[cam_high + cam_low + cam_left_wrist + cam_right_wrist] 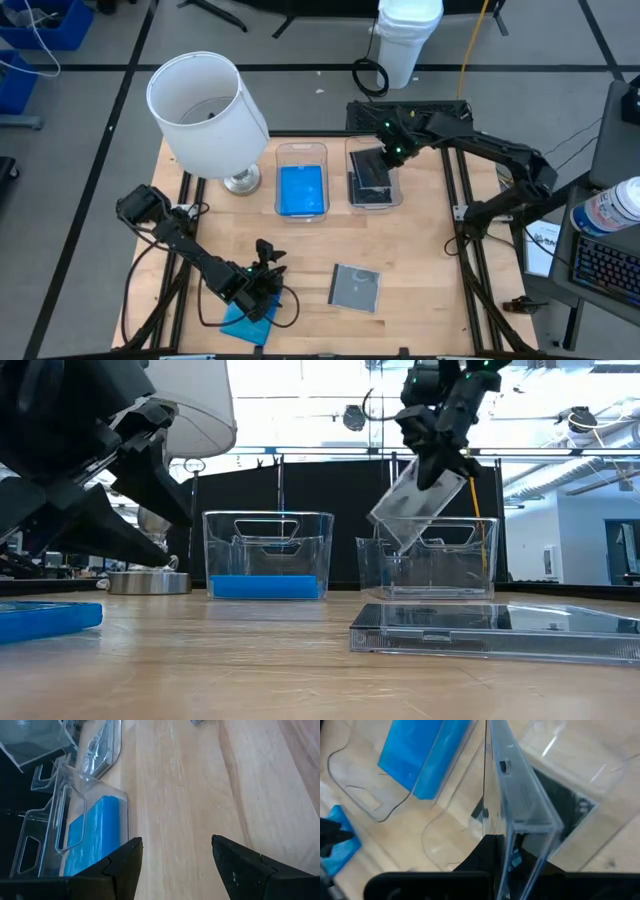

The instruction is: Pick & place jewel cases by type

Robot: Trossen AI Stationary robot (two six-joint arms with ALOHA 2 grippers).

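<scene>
Overhead, right hand (436,472) pinching clear case (415,505), tilted above bin rim (425,543)

Bright even overhead light, backlit windows blown out in the low view, near arm blurred, soft shadows

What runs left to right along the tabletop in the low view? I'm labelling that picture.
Blue jewel case → lamp base → bin holding blue cases → bin under the right gripper's tilted clear case.

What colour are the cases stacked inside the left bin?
Bright blue cases in the left bin, clearest in the high view.
</scene>
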